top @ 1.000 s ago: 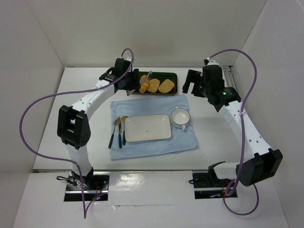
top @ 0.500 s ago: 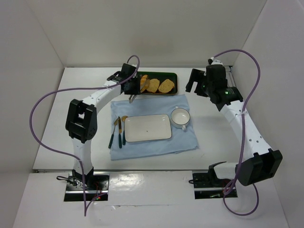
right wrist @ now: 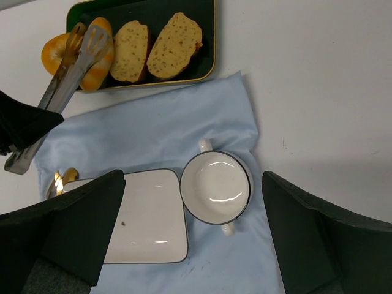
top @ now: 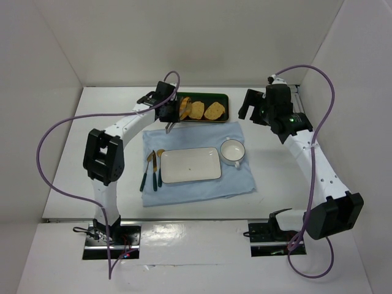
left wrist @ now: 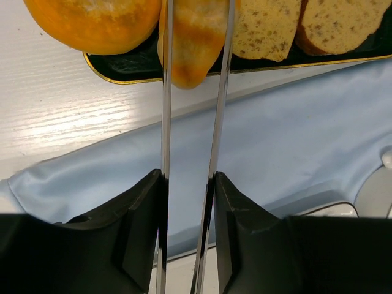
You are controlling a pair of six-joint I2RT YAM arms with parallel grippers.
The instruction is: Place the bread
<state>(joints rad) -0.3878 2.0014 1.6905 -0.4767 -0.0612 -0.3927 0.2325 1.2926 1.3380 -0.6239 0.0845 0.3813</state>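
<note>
The bread, a small golden-yellow roll, sits between the tips of the metal tongs at the left end of the dark green tray. Its near end overhangs the tray's rim. My left gripper is shut on the tongs' two arms, squeezing them against the roll. From above, the left gripper stands at the tray's left corner, with the bread beside it. My right gripper hangs open and empty, high above the bowl; the bread and tongs show at top left.
An orange doughnut lies left of the roll, and two tan bread slices lie to its right on the tray. A blue cloth carries a white rectangular plate, the two-handled bowl and cutlery.
The left arm swung its tongs down to the tray's left end and squeezed them shut around the roll. The right arm barely moved.
</note>
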